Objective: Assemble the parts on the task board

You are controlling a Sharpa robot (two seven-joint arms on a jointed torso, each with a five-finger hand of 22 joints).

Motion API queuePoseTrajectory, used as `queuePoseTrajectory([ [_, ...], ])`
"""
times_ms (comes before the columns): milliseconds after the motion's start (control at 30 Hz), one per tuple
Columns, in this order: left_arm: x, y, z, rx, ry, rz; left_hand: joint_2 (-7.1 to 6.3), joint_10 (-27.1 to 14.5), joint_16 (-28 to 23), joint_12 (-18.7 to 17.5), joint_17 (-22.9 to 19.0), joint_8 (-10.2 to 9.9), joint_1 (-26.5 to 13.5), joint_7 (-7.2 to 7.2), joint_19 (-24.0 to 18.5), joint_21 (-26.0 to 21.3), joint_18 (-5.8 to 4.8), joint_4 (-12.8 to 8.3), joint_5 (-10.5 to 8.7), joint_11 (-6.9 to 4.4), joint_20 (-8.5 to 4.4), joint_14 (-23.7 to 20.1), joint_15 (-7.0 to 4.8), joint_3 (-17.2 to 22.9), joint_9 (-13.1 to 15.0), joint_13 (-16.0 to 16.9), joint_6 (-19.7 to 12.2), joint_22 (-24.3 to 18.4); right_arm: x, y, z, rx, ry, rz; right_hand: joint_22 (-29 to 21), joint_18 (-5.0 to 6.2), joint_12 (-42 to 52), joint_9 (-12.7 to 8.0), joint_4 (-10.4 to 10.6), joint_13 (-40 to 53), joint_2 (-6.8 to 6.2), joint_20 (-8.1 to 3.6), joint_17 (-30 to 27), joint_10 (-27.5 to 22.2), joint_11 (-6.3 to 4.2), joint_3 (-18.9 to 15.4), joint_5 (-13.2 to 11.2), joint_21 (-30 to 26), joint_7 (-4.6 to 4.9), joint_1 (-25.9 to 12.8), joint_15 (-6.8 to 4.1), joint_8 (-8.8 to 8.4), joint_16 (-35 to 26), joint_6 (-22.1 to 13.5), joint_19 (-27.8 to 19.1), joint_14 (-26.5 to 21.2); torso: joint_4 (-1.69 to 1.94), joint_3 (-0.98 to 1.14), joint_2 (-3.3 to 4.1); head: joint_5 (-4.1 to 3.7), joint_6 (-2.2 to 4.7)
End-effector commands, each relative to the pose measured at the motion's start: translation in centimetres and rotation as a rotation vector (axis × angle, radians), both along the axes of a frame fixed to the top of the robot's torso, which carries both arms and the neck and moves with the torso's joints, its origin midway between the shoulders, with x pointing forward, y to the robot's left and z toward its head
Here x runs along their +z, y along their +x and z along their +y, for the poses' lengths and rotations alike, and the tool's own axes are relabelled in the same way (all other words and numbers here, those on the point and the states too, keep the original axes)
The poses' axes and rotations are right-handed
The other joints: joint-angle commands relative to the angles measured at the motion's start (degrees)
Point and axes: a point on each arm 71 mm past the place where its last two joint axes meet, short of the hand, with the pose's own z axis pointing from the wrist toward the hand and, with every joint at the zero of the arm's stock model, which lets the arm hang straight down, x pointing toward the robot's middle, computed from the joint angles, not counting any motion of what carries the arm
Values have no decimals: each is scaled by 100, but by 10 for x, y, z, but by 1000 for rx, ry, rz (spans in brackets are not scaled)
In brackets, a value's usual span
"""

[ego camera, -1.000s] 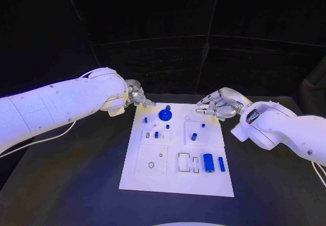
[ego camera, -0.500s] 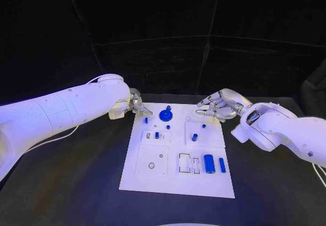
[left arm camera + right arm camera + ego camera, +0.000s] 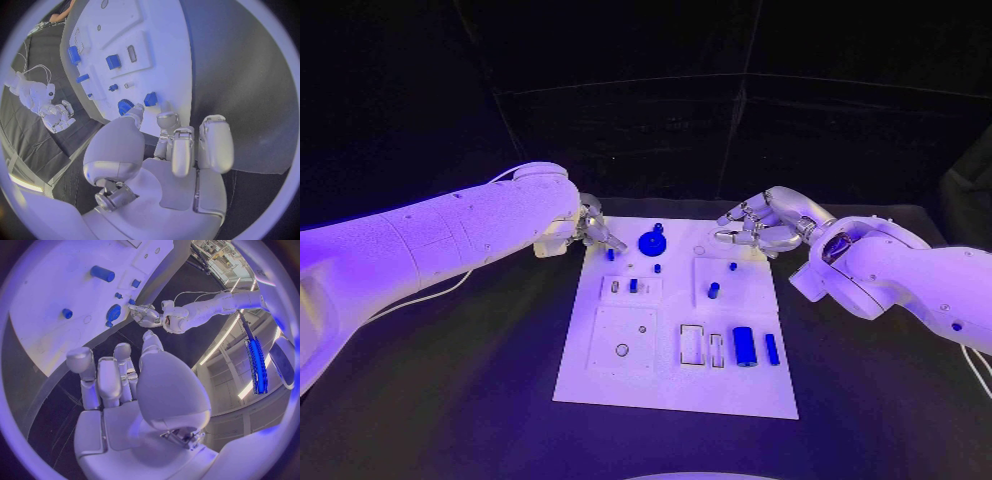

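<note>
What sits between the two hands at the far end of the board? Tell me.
In the head view, the blue round part stands on the task board between the left hand and right hand.

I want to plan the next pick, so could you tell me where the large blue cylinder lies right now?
In the head view the large blue cylinder lies near the task board's front right corner, between a thinner blue rod and two empty slots.

The right hand [image 3: 119, 385] hovers beside the edge of the white task board [image 3: 44, 305], fingers curled and holding nothing. Blue parts dot the board, among them a cylinder [image 3: 102, 273]. The left hand [image 3: 145, 315] hangs at the board's far edge.
</note>
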Motion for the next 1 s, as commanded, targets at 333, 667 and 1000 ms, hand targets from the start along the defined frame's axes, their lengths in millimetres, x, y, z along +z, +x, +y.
queuePoseTrajectory([
  [333,0,-2,-3,-14,5,7,298,11,19,56,1509,46,389,-43,8,20,18,-106,8,-48,23,604,23,-49,-35,20,165,39,1,1,1,6,5,-7,-13,95,19,-1,-10,0,35,-11,-8,-30,11,-23,27,-25,14,-30,-23,30,-38,-42,-36,62,1,0,-1,9,-15],
  [667,0,-6,-6,-9,-33,1,560,40,19,94,1509,177,794,-101,19,27,15,-354,15,-97,-8,604,-14,134,30,40,220,64,1,1,2,6,5,-6,-13,95,19,-1,-10,0,35,-11,-8,-30,11,-23,27,-25,14,-30,-23,30,-38,-42,-36,62,7,-2,-1,2,-32],
  [1000,0,-11,-6,-6,-60,3,739,52,19,93,1509,310,1139,-166,21,23,14,-636,-367,-154,-48,604,-57,350,134,24,198,79,1,2,3,6,4,-5,-21,97,33,0,-12,5,53,-11,-14,-26,9,-21,53,-32,12,-22,-25,37,-47,-40,-37,62,7,1,-6,4,-52],
])
